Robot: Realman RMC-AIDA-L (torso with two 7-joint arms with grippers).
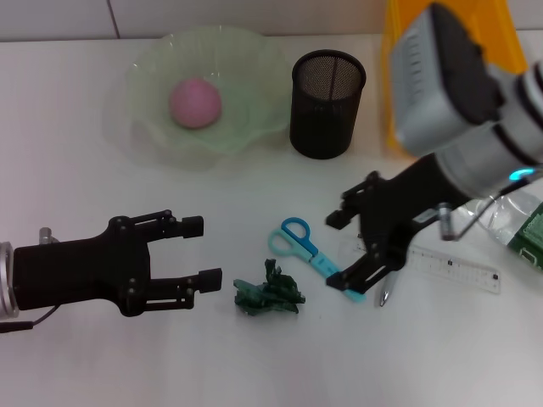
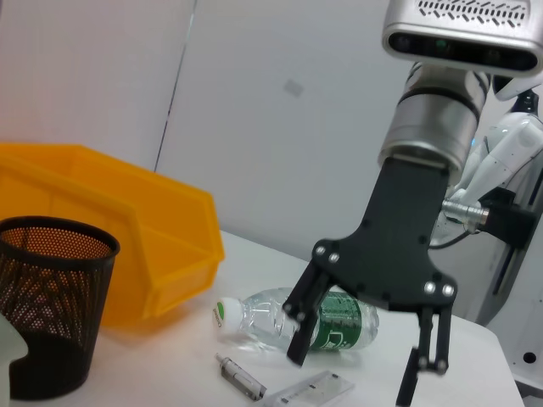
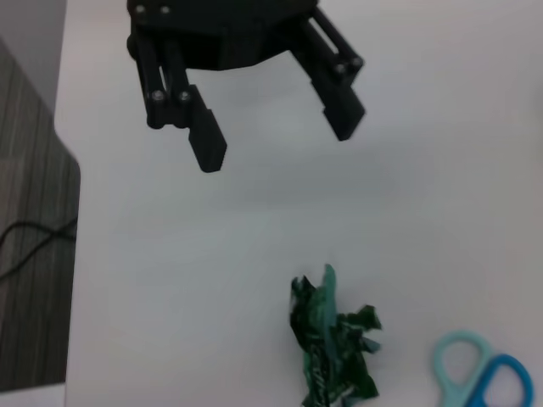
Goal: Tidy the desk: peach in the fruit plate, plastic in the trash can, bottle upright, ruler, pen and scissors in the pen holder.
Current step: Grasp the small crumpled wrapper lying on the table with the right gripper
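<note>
While the crumpled green plastic wrapper (image 1: pixel 269 291) lies on the white bench (image 1: pixel 102 356) just left of the blue-handled scissors (image 1: pixel 311 253), the left gripper (image 1: pixel 202 251) waits beside it, fingers apart; the right gripper (image 1: pixel 356 254), spread, hangs over the scissors' tip.

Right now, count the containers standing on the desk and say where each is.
3. The pale green glass fruit plate sits far left, the black mesh pen holder beside it, the orange plastic bin far right. Others may be out of view.
</note>
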